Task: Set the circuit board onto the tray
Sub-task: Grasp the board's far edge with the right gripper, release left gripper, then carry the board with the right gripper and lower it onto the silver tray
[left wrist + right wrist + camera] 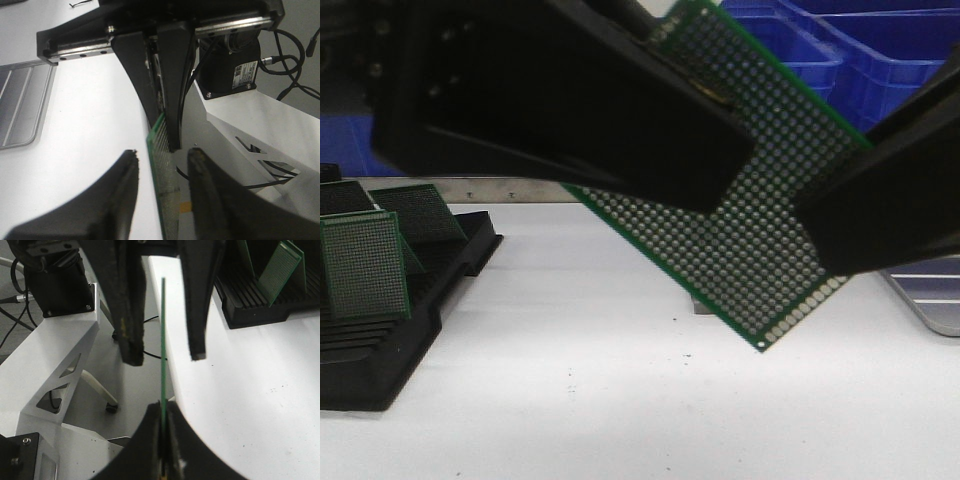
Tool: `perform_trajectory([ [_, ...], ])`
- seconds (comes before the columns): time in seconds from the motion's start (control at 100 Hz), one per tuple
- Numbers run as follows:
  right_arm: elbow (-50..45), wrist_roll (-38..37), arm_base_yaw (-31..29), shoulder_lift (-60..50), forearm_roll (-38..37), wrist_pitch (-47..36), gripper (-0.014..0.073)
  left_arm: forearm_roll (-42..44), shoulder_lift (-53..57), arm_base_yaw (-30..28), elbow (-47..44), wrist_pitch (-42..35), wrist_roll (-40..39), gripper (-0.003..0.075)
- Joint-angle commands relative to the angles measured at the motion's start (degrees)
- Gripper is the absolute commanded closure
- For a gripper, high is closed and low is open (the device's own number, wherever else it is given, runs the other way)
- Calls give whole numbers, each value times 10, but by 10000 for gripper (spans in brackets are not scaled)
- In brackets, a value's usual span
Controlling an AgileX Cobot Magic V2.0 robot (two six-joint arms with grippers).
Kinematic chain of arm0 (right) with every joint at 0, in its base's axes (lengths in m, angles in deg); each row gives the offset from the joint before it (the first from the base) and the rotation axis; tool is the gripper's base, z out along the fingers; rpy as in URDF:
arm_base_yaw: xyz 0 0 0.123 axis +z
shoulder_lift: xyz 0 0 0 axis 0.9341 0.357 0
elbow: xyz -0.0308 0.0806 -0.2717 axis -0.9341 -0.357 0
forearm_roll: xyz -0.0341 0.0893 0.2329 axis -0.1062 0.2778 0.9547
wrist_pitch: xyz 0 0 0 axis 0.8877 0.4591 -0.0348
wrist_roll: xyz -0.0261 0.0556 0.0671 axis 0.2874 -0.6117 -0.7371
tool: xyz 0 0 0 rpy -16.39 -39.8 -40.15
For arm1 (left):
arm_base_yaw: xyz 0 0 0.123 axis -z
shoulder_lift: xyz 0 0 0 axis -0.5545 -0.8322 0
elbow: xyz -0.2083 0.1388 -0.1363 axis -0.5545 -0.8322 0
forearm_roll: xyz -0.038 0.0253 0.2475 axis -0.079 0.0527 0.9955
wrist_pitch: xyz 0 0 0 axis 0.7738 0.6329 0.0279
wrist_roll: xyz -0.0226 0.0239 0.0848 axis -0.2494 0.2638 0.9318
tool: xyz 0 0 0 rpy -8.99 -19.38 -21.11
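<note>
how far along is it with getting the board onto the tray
Done: the thin green perforated circuit board is off the black slotted rack and held in the air above the white table.

In hand: the right gripper is shut on its edge, while the left gripper straddles the board with its fingers apart, a handover.

Left: the shallow silver-grey metal tray at the table's right holds no board in its visible part.

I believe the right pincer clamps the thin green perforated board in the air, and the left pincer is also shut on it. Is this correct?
Not quite. The left pincer is open: its fingers stand apart on either side of the thin green perforated board, as the right wrist view shows. The right pincer does clamp it in the air.
</note>
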Motion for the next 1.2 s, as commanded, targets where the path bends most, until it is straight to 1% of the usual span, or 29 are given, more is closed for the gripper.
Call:
perform_trajectory([
  [0.0,17,-1,1,-1,37,17,664,-42,16,5,14,5,0,324],
  [0.03,17,-1,1,-1,37,17,664,-42,16,5,14,-1,0,299],
  [0.08,17,-1,1,-1,37,17,664,-42,16,5,14,-10,0,282],
  [0.19,17,-2,0,-1,36,16,664,-42,16,5,14,-13,0,283],
  [0.31,17,-15,-1,-1,31,13,664,-42,16,5,14,-37,0,283],
  [0.38,17,-36,-4,-1,23,13,664,-42,16,5,14,-51,0,283],
  [0.48,17,-68,-11,-1,-8,9,664,-42,16,5,14,-68,0,283],
  [0.58,17,-97,-26,-1,-37,-8,664,-42,16,5,14,-70,0,283],
  [0.79,14,-153,-81,-1,-46,-113,664,-42,16,5,14,-70,0,288],
  [0.92,14,-189,-113,-1,-46,-208,664,-57,16,5,14,-68,0,288],
  [1.05,14,-255,-144,2,-45,-307,664,-69,16,5,14,-68,0,288],
  [1.12,14,-275,-162,14,-45,-341,664,-68,16,5,14,-68,0,288],
  [1.19,18,-277,-182,37,-45,-349,664,-68,16,5,14,-68,0,288],
])
